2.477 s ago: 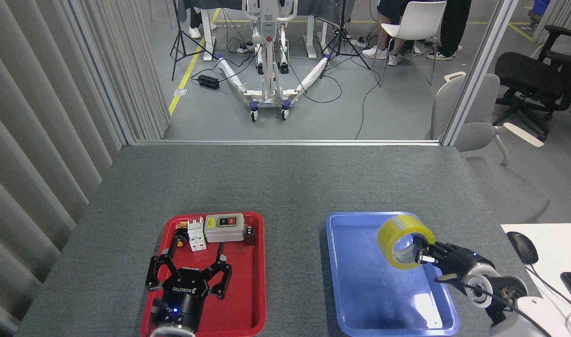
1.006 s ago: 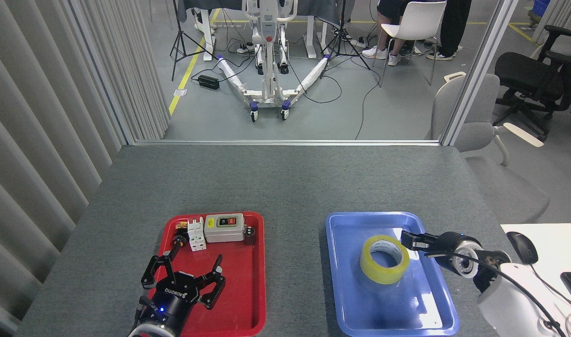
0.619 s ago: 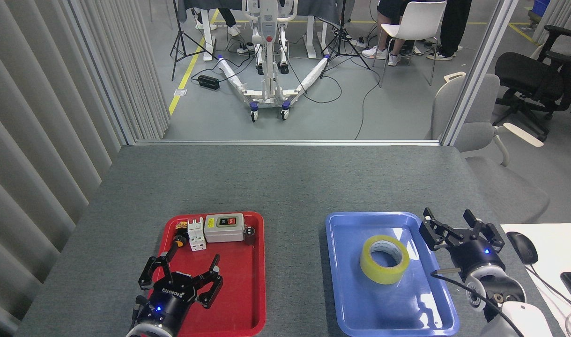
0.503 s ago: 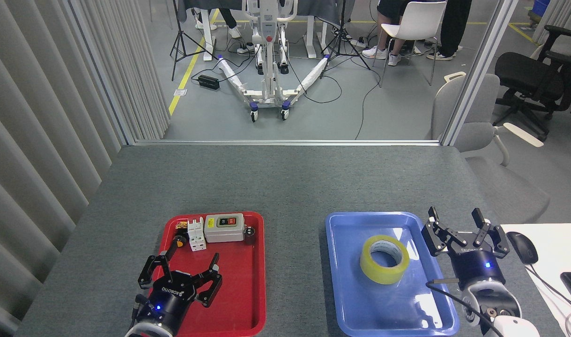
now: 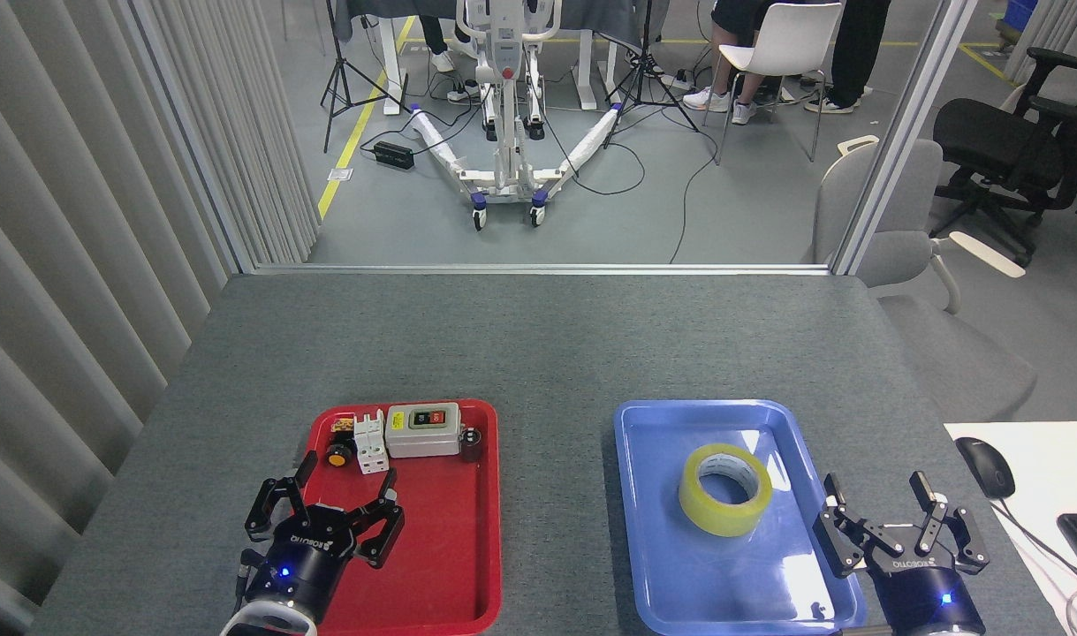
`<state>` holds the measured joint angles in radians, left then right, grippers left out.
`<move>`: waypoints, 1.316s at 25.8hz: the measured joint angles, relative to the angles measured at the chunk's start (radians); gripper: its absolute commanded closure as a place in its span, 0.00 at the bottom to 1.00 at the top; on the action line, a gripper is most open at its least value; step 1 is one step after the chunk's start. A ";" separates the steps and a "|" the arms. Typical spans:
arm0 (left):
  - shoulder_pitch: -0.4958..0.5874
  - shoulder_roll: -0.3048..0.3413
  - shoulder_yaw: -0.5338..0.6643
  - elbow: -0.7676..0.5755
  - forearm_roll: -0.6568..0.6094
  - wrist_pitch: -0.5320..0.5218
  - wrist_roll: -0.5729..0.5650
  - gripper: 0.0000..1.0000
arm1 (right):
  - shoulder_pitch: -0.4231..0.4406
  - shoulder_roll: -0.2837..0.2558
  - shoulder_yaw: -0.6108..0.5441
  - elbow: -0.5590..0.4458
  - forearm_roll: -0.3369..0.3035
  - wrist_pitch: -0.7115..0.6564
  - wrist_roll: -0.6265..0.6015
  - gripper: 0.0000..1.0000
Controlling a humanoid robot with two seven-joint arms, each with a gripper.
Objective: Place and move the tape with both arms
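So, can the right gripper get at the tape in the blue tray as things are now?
Probably yes. The right gripper is open beside the blue tray, and the tape lies flat there with nothing on or around it.

Looks like a robotics lab inside an office. Past the grey table (image 5: 538,336) there's a wheeled lift stand (image 5: 505,106), tripods (image 5: 348,62), floor cables, office chairs (image 5: 1015,141) and grey partition panels (image 5: 105,177).
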<state>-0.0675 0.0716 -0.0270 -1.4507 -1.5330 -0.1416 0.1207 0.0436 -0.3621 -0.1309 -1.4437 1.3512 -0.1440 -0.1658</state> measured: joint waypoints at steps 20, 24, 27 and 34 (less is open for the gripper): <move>0.015 -0.008 0.132 0.017 0.251 -0.009 0.007 0.00 | 0.087 0.090 0.012 -0.105 -0.003 0.005 -0.001 0.00; 0.028 -0.020 0.138 0.003 0.272 -0.037 0.013 0.00 | 0.087 0.094 0.009 -0.106 -0.003 0.004 -0.002 0.00; 0.031 -0.032 0.157 0.001 0.277 -0.093 0.013 0.00 | 0.087 0.095 0.008 -0.106 -0.003 0.004 -0.002 0.00; 0.032 -0.072 0.177 0.000 0.276 -0.139 0.013 0.00 | 0.089 0.096 -0.002 -0.106 -0.003 0.003 -0.002 0.00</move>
<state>-0.0353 -0.0004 0.1499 -1.4511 -1.2573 -0.2809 0.1339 0.1325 -0.2660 -0.1325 -1.5494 1.3484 -0.1405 -0.1674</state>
